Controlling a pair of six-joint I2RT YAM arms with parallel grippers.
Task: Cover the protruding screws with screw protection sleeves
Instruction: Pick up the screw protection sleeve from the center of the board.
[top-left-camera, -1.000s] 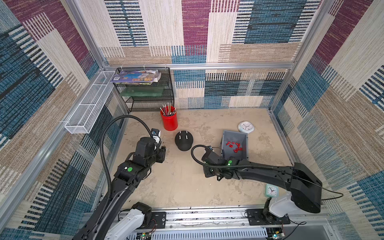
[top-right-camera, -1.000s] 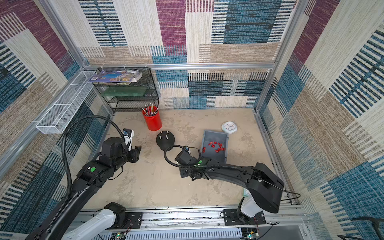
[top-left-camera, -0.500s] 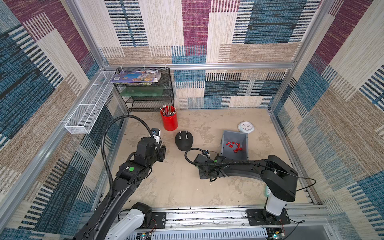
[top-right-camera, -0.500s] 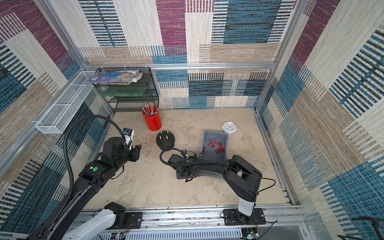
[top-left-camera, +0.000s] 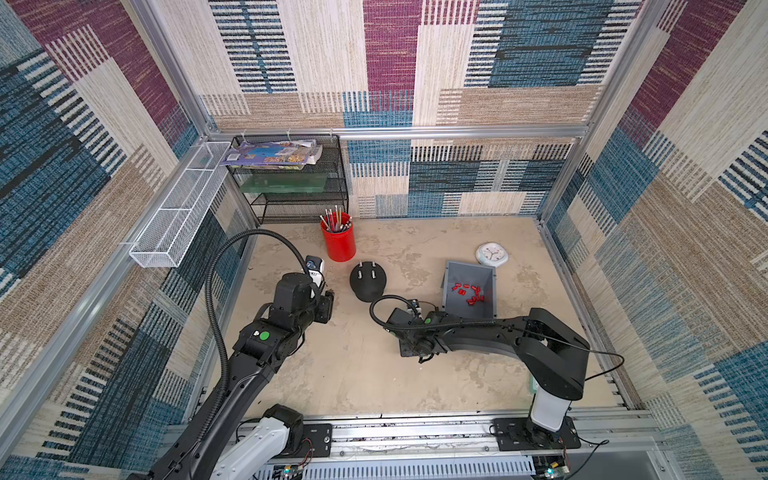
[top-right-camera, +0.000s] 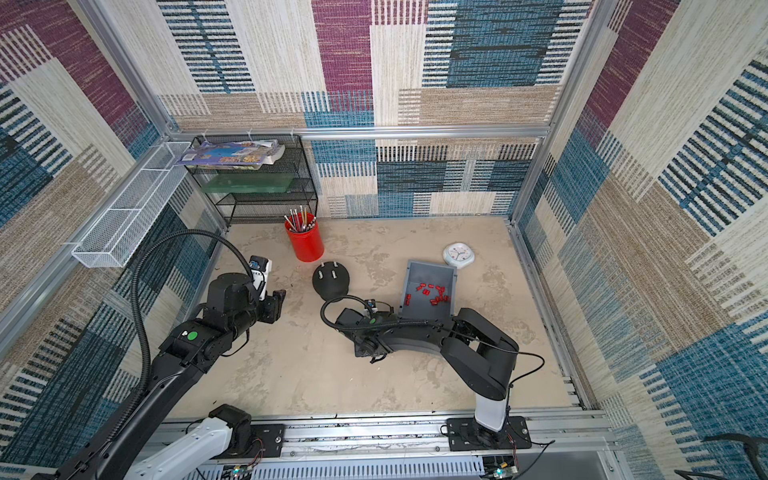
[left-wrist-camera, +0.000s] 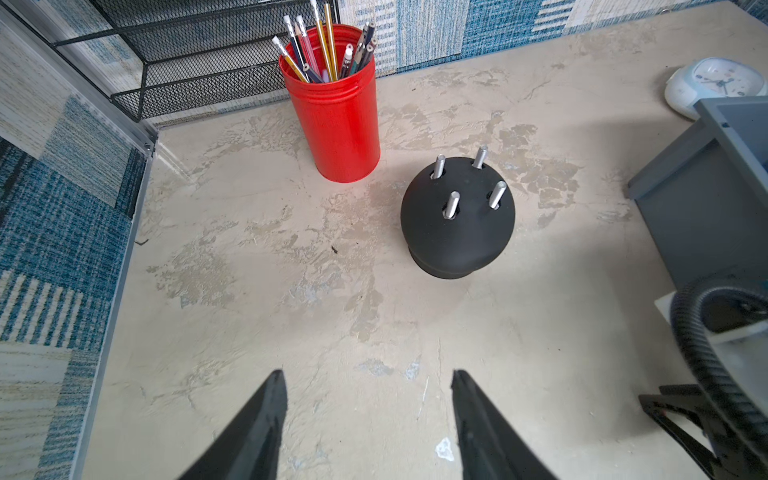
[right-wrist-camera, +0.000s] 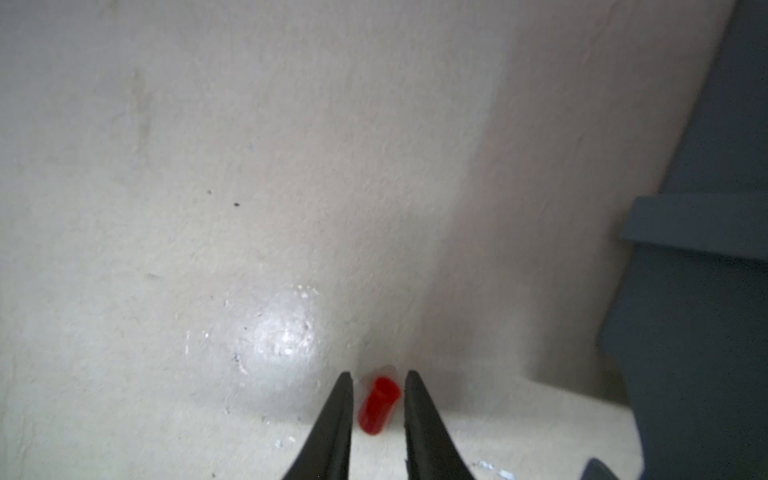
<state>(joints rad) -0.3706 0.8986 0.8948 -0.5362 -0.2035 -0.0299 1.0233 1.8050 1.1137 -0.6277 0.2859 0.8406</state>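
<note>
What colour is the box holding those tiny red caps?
The box is grey, clearest in both top views.

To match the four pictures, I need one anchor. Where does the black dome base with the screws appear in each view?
In a top view: black dome base, mid-floor, between red cup and grey bin.
In a top view: same place.
Left wrist: between cup and bin.
Right wrist: not in it.
Shared landmark: the grey bin, in all views.

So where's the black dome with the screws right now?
In both top views the black dome stands mid-table, just in front of the red cup and left of the grey bin.
</note>
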